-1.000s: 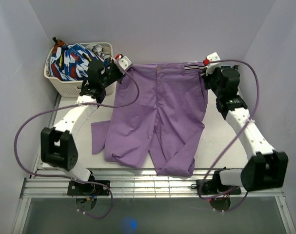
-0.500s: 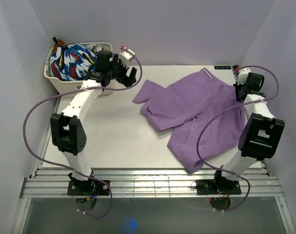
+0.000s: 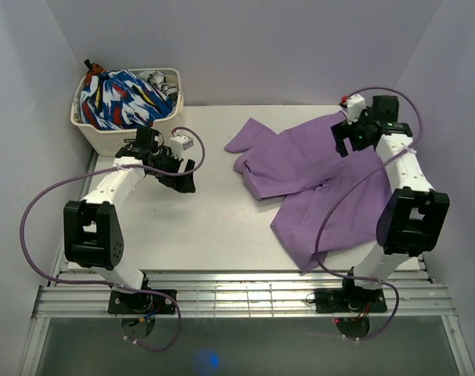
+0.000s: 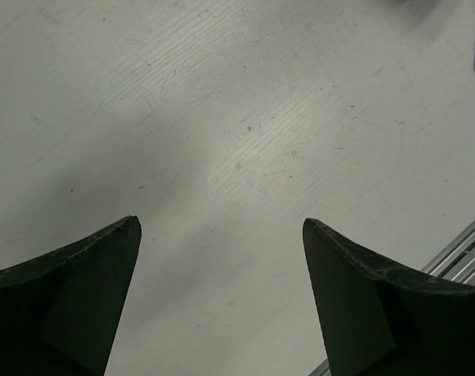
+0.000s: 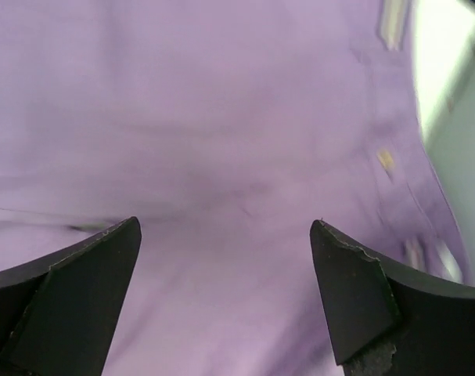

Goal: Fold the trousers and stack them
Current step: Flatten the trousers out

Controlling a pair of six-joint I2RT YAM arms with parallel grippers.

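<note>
Both pairs of fingers now stand wide apart and hold nothing. The left fingers (image 4: 65, 305) hang over bare bench (image 3: 214, 227), with only a sliver of purple at the far edge of their wrist view. The right fingers (image 5: 57, 298) hover well above lilac cloth near the waist, with a pale waistband stripe showing at the upper right.

A second ago each was clamped on a corner of the waistband, with the trousers (image 3: 315, 184) spread flat in the middle. The left let go first. The right carried the garment across to its own side and has only just released it.

The trousers now lie rumpled on the right half of the bench, with one part bunched toward the centre and a leg trailing to the near edge. No clean fold shows, so I judge the folding as barely begun, and a fresh grasp looks needed.

Far left, a white basket (image 3: 104, 139) holds a blue, white and red patterned garment (image 3: 116, 98) and some pale items behind it. No lilac cloth is in it.
</note>
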